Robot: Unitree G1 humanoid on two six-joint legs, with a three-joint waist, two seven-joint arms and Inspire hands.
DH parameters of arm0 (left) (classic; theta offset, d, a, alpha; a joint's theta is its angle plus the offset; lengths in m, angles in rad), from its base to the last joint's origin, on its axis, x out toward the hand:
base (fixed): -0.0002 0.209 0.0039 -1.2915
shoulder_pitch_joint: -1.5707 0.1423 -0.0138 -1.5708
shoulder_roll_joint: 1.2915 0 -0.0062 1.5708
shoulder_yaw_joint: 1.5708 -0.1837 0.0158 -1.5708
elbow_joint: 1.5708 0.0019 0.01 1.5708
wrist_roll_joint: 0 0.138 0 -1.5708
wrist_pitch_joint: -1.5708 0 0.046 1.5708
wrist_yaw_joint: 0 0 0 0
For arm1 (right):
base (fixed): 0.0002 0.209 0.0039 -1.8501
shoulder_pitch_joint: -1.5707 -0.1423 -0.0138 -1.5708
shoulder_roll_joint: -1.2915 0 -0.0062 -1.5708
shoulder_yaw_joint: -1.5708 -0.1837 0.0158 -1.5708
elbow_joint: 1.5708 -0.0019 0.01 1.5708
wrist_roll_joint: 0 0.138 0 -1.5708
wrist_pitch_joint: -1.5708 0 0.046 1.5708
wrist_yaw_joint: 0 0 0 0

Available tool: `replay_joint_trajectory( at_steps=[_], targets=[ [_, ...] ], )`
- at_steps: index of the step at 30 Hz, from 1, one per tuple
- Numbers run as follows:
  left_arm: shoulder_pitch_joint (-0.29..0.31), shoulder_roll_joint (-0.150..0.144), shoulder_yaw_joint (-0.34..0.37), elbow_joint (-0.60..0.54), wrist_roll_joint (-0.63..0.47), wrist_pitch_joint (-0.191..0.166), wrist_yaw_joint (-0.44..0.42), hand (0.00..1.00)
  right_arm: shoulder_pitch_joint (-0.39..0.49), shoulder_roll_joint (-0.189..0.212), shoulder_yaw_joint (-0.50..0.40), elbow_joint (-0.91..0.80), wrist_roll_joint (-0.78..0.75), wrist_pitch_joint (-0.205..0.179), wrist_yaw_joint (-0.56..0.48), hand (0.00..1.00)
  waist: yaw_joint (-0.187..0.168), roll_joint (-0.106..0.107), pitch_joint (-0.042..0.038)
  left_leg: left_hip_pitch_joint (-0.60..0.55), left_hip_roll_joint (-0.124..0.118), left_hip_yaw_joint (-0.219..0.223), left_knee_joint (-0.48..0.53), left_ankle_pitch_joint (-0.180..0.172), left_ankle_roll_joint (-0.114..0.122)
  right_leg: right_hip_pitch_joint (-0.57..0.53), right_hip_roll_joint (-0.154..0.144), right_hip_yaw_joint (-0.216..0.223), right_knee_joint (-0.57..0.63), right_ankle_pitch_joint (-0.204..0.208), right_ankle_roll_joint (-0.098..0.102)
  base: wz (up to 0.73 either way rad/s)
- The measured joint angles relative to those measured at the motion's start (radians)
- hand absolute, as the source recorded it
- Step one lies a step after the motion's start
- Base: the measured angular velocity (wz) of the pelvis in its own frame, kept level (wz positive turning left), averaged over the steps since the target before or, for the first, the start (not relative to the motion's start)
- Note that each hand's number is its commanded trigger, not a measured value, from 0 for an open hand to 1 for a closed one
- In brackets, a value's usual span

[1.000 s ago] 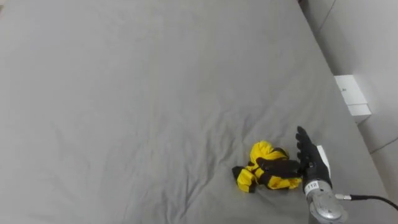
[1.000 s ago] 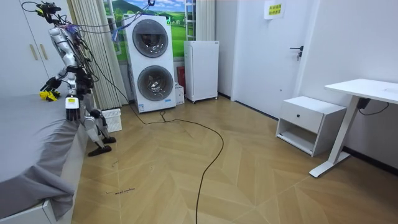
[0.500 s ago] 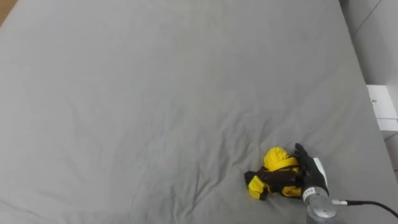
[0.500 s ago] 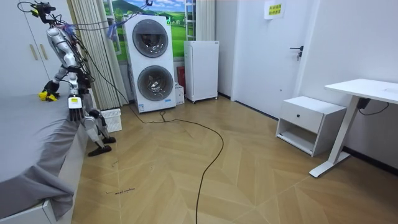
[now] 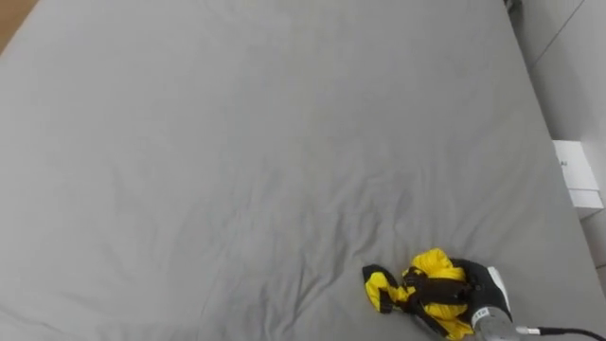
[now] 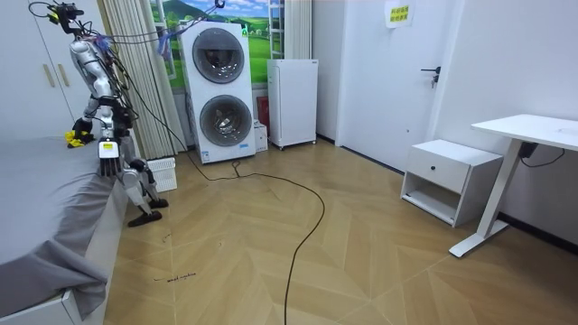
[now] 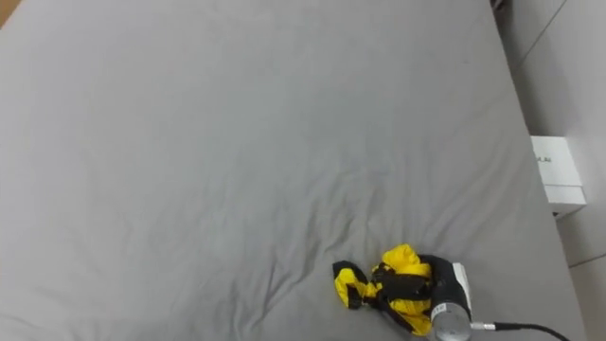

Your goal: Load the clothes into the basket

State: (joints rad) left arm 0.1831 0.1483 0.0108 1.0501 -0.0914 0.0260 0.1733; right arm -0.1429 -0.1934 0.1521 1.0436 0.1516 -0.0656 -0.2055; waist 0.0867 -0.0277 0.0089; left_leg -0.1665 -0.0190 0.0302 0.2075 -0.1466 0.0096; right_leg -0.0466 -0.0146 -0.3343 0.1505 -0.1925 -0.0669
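Right hand (image 5: 475, 296) curled round yellow garment (image 5: 434, 263), pinching it; garment low on grey bed (image 5: 237, 142), near edge. Left hand (image 6: 107, 164) hangs beside bed. Advice: lift straight up, check sheet not caught, loose tail gathered.

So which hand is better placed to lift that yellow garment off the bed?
Right. The right hand has its fingers curled round the yellow garment on the grey bed, so it probably only needs to lift. The left hand hangs at the robot's side, away from the cloth.
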Motion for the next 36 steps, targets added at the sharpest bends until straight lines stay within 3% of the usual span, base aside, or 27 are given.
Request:
replay_joint_trajectory(
  at_steps=[9,13,15,18,20,25,30,36],
  targets=[
    [0.007,0.001,0.029,-0.001,0.008,0.0,0.015,0.0,0.042,-0.004,-0.063,-0.044,0.01,0.009,0.026,1.0,-0.005,0.002,-0.0038,0.051,-0.008,0.006,-0.018,0.0,0.0,0.045,-0.003,0.01,-0.017,-0.005,0.008,-0.01],
    [0.011,-0.001,0.036,-0.012,0.013,0.011,0.015,0.0,0.079,-0.006,-0.109,-0.156,0.013,0.055,0.037,1.0,-0.027,-0.001,-0.0044,0.088,-0.01,0.02,-0.035,0.0,0.0,0.067,-0.007,0.034,-0.017,-0.008,0.013,-0.13],
    [0.03,-0.001,0.061,-0.014,0.019,0.012,0.015,0.0,0.097,-0.009,-0.136,-0.234,0.013,0.055,0.037,1.0,-0.049,-0.006,-0.004,0.103,-0.01,0.024,-0.044,0.0,0.0,0.074,-0.006,0.043,-0.017,-0.008,0.013,-0.17],
    [0.041,0.0,0.079,-0.01,0.019,0.022,0.021,0.0,0.099,-0.029,-0.168,-0.27,0.025,0.055,0.034,1.0,-0.059,-0.022,-0.0037,0.133,-0.007,0.055,-0.046,0.0,0.0,0.083,-0.004,0.097,-0.014,-0.008,0.013,-0.28],
    [0.042,0.001,0.109,-0.008,0.047,0.039,0.019,0.0,0.119,-0.044,-0.203,-0.34,0.03,0.062,0.033,1.0,-0.066,-0.026,-0.0025,0.142,0.005,0.081,-0.047,0.0,0.0,0.081,0.0,0.13,-0.014,-0.008,0.012,-0.27],
    [0.052,0.001,0.144,-0.006,0.067,0.084,0.012,0.0,0.171,-0.047,-0.293,-0.444,0.026,0.067,0.01,1.0,-0.09,-0.028,-0.0011,0.171,0.008,0.113,-0.051,0.0,0.0,0.083,0.007,0.178,0.003,-0.008,0.011,-0.27],
    [0.064,0.0,0.164,-0.006,0.124,0.138,0.016,0.0,0.229,-0.047,-0.373,-0.475,0.003,0.07,0.012,1.0,-0.135,-0.026,0.0003,0.193,0.025,0.157,-0.057,0.0,0.0,0.082,0.018,0.223,0.008,0.0,0.008,-0.25],
    [0.073,0.001,0.183,-0.006,0.124,0.21,0.02,0.0,0.265,-0.047,-0.462,-0.476,0.032,0.091,-0.037,1.0,-0.194,-0.012,0.0098,0.196,0.045,0.213,-0.057,-0.001,0.0,0.056,0.038,0.283,0.025,0.014,0.0,-0.32]
  ],
)
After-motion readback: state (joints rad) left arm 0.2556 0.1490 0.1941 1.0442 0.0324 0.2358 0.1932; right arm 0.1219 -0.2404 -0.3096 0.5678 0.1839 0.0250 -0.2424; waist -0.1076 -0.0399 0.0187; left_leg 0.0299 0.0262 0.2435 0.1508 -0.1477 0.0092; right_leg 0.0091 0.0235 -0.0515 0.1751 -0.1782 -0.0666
